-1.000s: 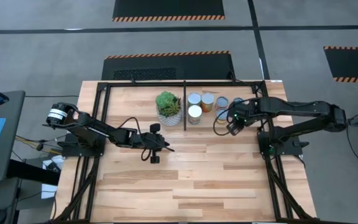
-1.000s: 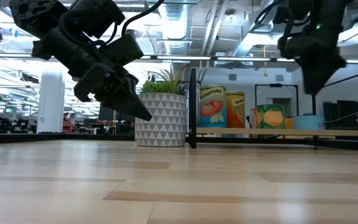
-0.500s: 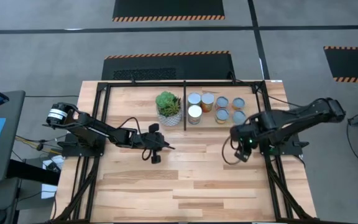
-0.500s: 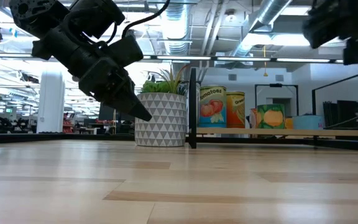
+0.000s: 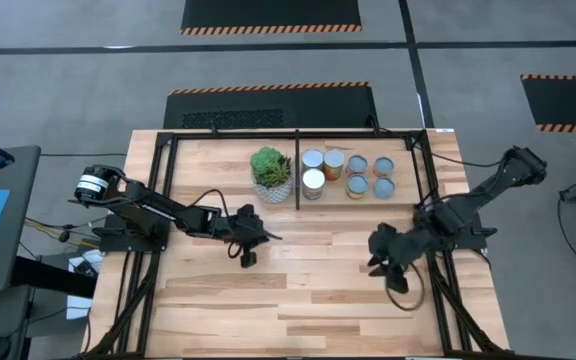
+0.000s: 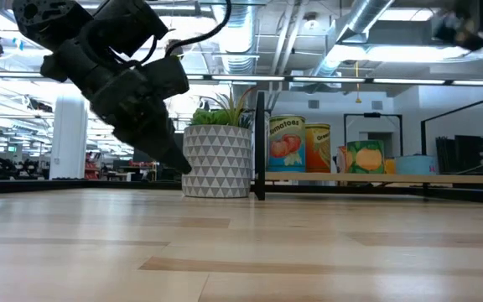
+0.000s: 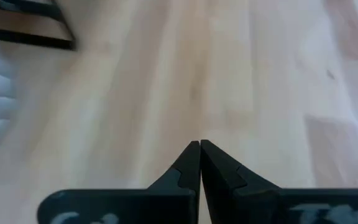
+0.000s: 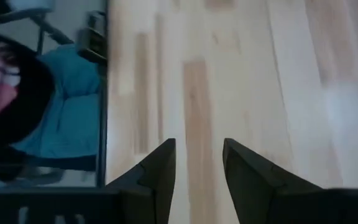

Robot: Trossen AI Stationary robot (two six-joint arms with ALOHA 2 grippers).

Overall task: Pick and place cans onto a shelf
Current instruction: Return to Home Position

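Several cans [image 5: 357, 164] stand upright on their bases in a cluster on the shelf's wooden board [image 5: 408, 150], right of its thin black centre bar [image 5: 297, 175]. In the low view the cans [image 6: 288, 144] show tomato and orange labels. My left gripper [image 5: 253, 240] is shut and empty above the boards, near the plant pot; its shut fingers show in the left wrist view [image 7: 200, 144]. My right gripper [image 5: 380, 256] is open and empty over the table's right middle, well nearer than the cans; its fingers stand apart in the right wrist view [image 8: 197, 144].
A green succulent in a white patterned pot [image 5: 271, 172] stands left of the centre bar, also in the low view [image 6: 216, 159]. The black shelf frame [image 5: 297, 132] runs along the far and side edges. Bare wooden boards [image 5: 298, 300] fill the near half.
My right gripper has drawn back from the cans toward the table's near edge, staying empty, and has risen out of the low view. My left gripper has tipped down a little beside the pot.
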